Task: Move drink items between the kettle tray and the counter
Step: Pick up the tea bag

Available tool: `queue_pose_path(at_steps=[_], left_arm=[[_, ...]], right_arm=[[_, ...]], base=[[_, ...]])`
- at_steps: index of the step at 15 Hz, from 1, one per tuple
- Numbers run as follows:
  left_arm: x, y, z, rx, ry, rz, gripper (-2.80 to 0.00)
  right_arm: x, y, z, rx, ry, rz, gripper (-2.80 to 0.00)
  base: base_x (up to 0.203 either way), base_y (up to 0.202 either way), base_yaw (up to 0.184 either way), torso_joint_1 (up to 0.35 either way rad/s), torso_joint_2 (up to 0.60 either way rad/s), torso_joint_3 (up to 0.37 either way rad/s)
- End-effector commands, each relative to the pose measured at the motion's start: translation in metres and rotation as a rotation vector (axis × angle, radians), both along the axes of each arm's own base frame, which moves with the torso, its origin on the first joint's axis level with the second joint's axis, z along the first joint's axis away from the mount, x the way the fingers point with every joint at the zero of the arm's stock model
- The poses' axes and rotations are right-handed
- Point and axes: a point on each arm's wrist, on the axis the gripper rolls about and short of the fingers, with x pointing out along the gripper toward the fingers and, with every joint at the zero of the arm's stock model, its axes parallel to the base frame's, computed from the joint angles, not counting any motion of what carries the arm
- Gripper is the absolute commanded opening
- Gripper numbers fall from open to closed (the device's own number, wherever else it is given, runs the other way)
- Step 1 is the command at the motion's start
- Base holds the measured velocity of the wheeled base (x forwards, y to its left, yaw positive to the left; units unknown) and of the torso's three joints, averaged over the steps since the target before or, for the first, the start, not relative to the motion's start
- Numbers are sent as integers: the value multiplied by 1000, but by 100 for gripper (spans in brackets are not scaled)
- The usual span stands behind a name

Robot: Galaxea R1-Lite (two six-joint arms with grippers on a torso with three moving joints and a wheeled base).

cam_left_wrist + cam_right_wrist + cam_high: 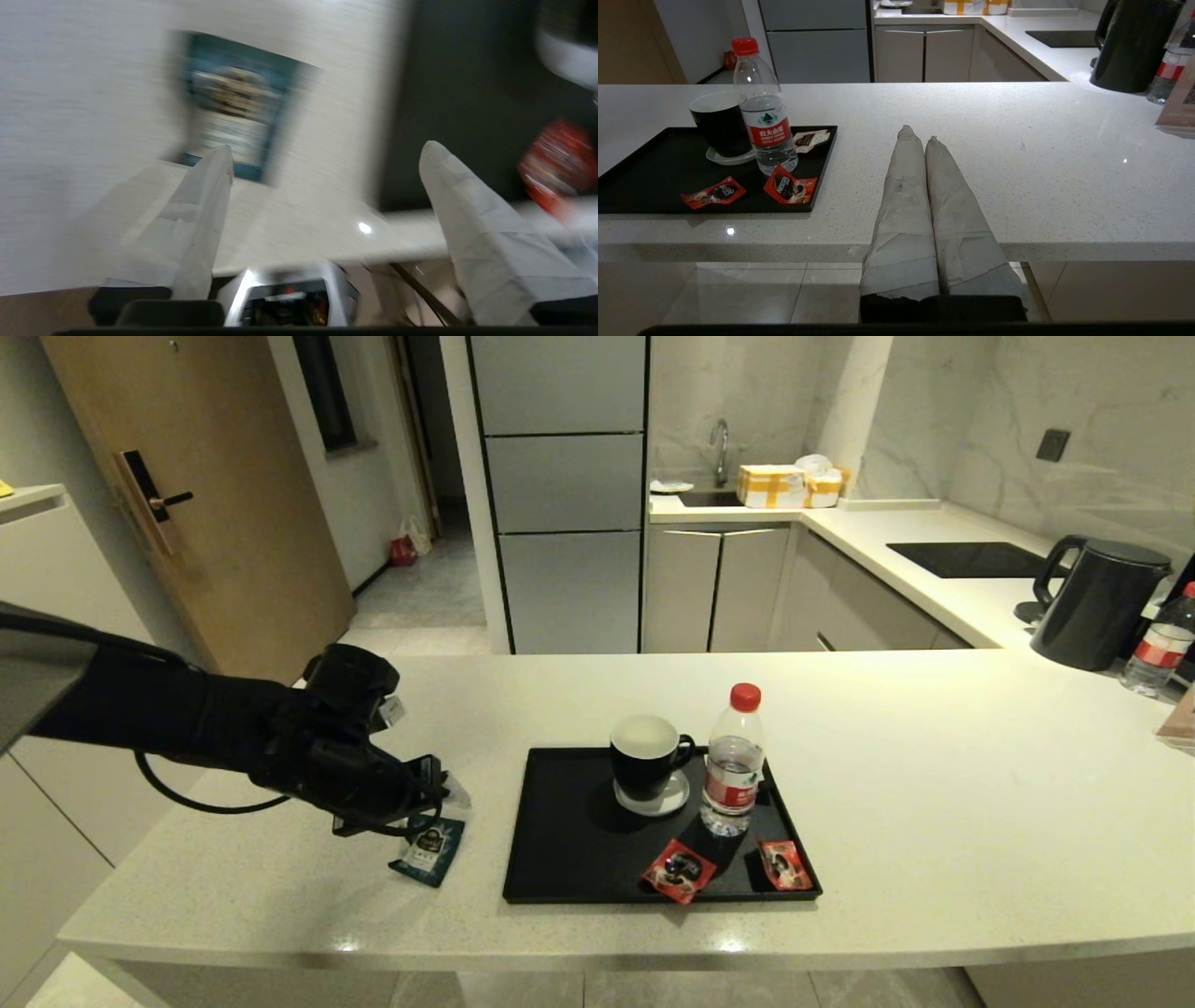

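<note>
A dark teal sachet (429, 847) (238, 102) lies on the cream counter (934, 803), left of the black kettle tray (560, 859). My left gripper (448, 793) (327, 149) hovers just above and beside that sachet, open, with nothing between its fingers. On the tray stand the red-capped water bottle (733, 765) (763, 107) and two red sachets (679, 870) (784, 863). A pale sachet (810, 139) lies behind the bottle. My right gripper (920, 133) is shut and empty, low in front of the counter's edge, right of the tray.
A black mug (646, 756) on a saucer stands on the tray beside the bottle. At the far right are a black electric kettle (1097, 602), a second water bottle (1158, 644) and a glass hob (971, 558).
</note>
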Motion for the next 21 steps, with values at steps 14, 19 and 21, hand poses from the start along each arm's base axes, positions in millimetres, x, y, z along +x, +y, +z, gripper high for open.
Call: queue_pose_path(at_steps=[14, 19, 21], left_arm=[[-60, -87, 7, -95, 21, -444, 0], [-53, -105, -5, -75, 39, -489, -280], [-50, -113, -8, -65, 33, -511, -280]], right_arm=[[4, 0, -11, -1, 40, 1, -280], [4, 0, -11, -1, 40, 1, -280], [4, 0, -11, -1, 40, 1, -280]], base=[[0, 0, 0, 0, 0, 0], [0, 0, 0, 0, 0, 0], [0, 0, 0, 0, 0, 0]])
